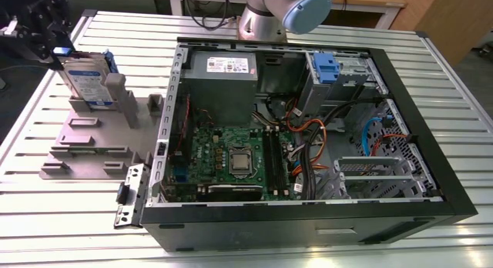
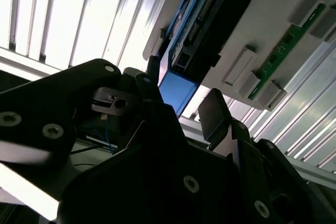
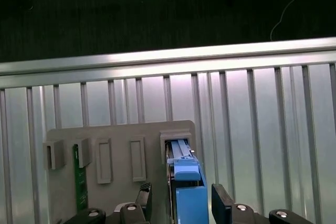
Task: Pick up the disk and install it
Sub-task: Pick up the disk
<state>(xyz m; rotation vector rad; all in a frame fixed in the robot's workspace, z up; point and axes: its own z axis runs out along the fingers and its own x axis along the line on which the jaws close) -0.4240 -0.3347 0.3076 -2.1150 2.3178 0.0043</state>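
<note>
**Item: the disk [image 1: 82, 83].** It stands on edge in a slot of the grey holder [image 1: 85, 146], at the exterior view's left on the slatted table [image 1: 443, 71]. It is well apart from the open computer case [image 1: 308, 224]. In the first wrist view its blue rail end faces me.

**Item: my claw [image 3: 182, 190].** It is released. The two fingers [image 3: 219, 203] stand one on each side of the disk's blue end. In the first wrist view a gap shows on at least one side, so I judge that nothing is gripped yet. In the exterior view the claw hangs directly over the top of the disk.

**Item: the drive cage [image 1: 327, 69], with blue latch.** It sits upright inside the case at the far side and looks to hold no drive, though I cannot see fully into it.

**Status.**
- Done: the claw is lined up around the disk.
- Not yet done: closing on the disk, lifting it from the holder, carrying it over and installing it.

I judge the task to be in its opening stage.
</note>
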